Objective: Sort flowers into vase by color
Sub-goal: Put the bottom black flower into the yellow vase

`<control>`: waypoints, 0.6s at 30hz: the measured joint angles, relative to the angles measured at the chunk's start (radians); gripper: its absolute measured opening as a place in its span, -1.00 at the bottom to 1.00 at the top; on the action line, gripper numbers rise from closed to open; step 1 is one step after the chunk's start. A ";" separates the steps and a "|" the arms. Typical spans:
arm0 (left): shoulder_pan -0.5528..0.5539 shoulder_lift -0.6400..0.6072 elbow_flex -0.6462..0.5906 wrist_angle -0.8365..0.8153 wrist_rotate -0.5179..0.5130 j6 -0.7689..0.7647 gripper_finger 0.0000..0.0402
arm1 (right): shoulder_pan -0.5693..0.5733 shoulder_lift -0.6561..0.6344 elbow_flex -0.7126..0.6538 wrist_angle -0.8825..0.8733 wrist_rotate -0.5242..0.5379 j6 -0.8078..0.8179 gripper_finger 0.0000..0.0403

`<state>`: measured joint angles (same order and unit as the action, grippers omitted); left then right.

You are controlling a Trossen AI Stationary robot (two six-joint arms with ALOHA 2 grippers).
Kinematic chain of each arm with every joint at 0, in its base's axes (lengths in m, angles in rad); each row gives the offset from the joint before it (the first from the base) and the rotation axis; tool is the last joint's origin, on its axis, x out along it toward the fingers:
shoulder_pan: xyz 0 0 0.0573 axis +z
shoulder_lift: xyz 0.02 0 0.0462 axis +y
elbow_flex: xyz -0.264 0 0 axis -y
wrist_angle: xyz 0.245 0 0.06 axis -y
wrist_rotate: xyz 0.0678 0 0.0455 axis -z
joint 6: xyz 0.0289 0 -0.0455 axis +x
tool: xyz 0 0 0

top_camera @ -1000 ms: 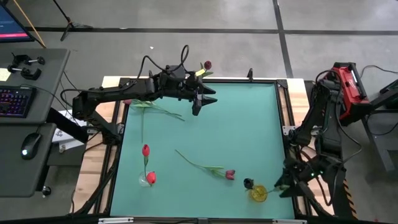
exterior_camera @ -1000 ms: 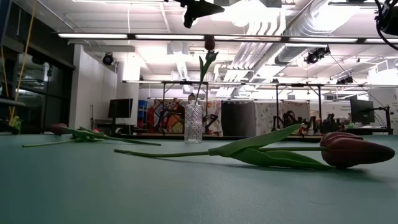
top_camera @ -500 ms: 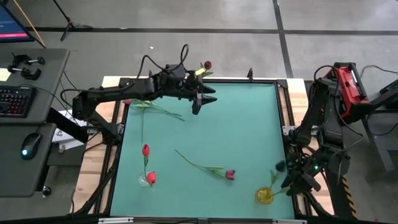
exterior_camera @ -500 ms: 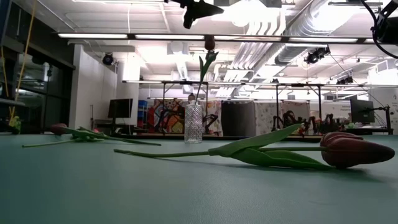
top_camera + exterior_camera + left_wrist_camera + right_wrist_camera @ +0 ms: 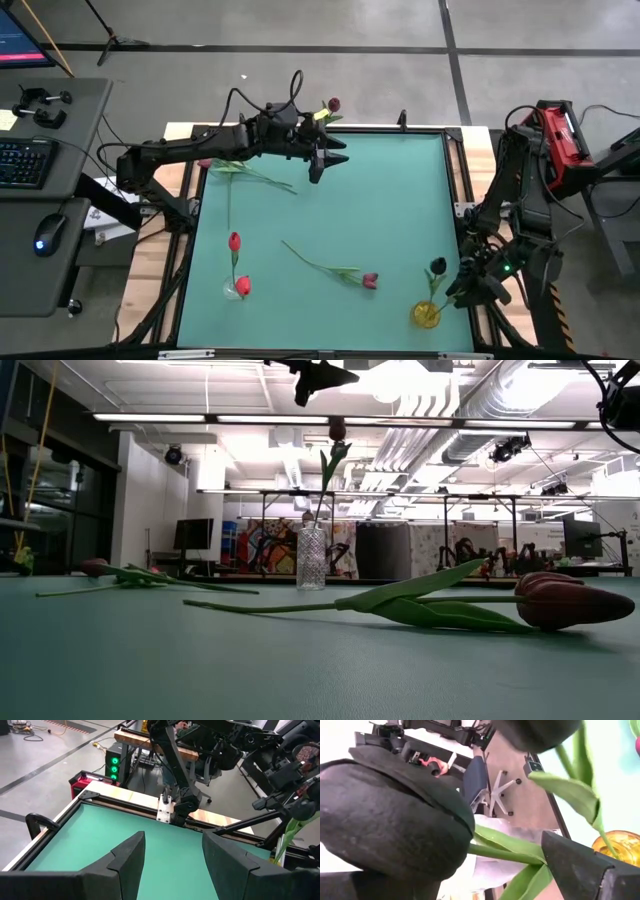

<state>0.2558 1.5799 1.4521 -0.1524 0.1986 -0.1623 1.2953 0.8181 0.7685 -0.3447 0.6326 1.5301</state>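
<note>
My right gripper (image 5: 462, 287) is open at the table's near right corner, beside a yellow vase (image 5: 424, 314). A near-black flower (image 5: 437, 267) stands tilted with its stem in that vase. Its leaves reach between my fingers. My left gripper (image 5: 325, 168) hangs open and empty above the far left of the mat. A maroon flower (image 5: 369, 281) lies on its side mid-table, and another flower (image 5: 245, 172) lies at the far left. Two red flowers (image 5: 234, 241) stand in a clear vase (image 5: 233, 291) near left. A maroon flower (image 5: 337, 428) stands in a glass vase (image 5: 311, 558) at the far edge. My right gripper pinches nothing. The near-black flower's leaves (image 5: 506, 851) cross the wide gap, and their ends run against the inner side of one finger (image 5: 445, 832). The fingers come about level from the table's right side. The flower leans with its stem foot in the yellow vase (image 5: 620, 845).
A raised black frame (image 5: 455, 180) borders the green mat. The mat's far right part holds nothing. A desk with a keyboard (image 5: 20, 160) stands beyond the left edge. Red equipment (image 5: 560, 140) sits behind my right arm.
My right gripper has risen a little and rolled at the near right corner. The near-black flower had leaned low toward the table's left beside the yellow vase. Its head swung up toward my gripper, then settled a little back to the left while my gripper kept still.
</note>
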 joint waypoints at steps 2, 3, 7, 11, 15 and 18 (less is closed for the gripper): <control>0.000 0.000 0.000 0.000 0.000 0.000 -0.09 | 0.000 0.000 0.000 -0.001 0.017 0.015 0.52; 0.000 0.000 0.000 0.000 0.000 0.002 -0.09 | 0.000 0.000 0.000 0.000 0.037 0.016 0.52; 0.000 0.000 0.000 0.000 0.000 0.010 -0.09 | 0.000 -0.001 0.000 -0.002 0.068 -0.004 0.52; 0.002 0.000 0.000 0.000 0.000 0.010 -0.09 | 0.000 0.002 0.000 -0.006 0.112 -0.020 0.52; 0.002 0.000 0.000 0.000 0.000 0.035 -0.09 | 0.000 0.003 0.000 0.020 0.117 -0.021 0.52; 0.006 0.000 0.000 0.000 0.000 0.036 -0.09 | 0.000 0.002 0.000 0.028 0.137 -0.018 0.53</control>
<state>0.2615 1.5799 1.4521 -0.1528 0.1989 -0.1261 1.2957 0.8204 0.7685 -0.3171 0.7697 1.5118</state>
